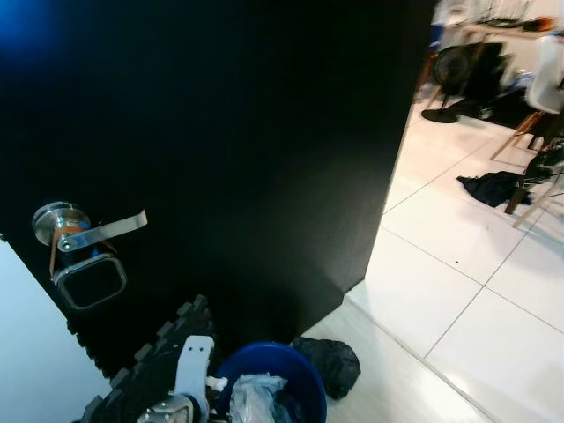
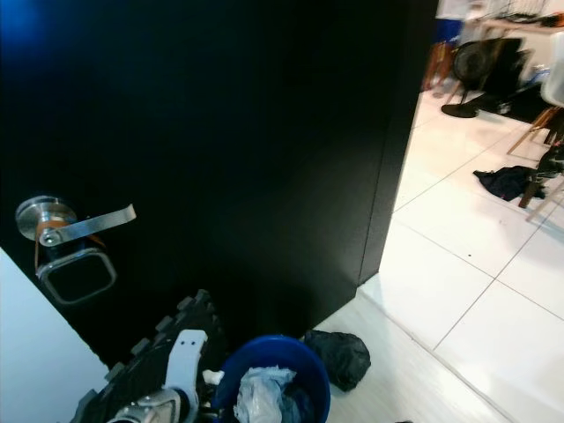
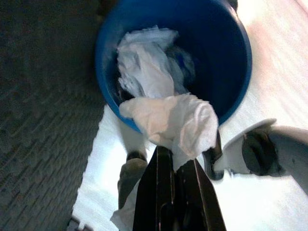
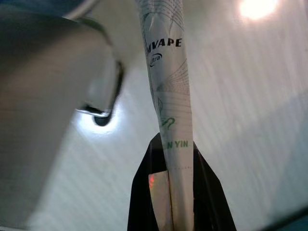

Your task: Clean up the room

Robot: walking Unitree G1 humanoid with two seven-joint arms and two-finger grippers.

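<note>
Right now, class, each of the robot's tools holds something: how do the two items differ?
The white tissue in the left tool is crumpled and plain; the paper packet in the right tool is flat, narrow and printed. The tissue hangs over the blue bin; the packet stands over pale floor. Both are light paper waste, pinched between black fingers.

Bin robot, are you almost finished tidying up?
Not yet. Some white trash already sits in the blue bin. In hand: the left gripper is shut on a crumpled tissue right above the bin, and the right gripper is shut on a paper packet. Left to do: a dark bundle beside the bin and dark cloth on the far floor.
</note>
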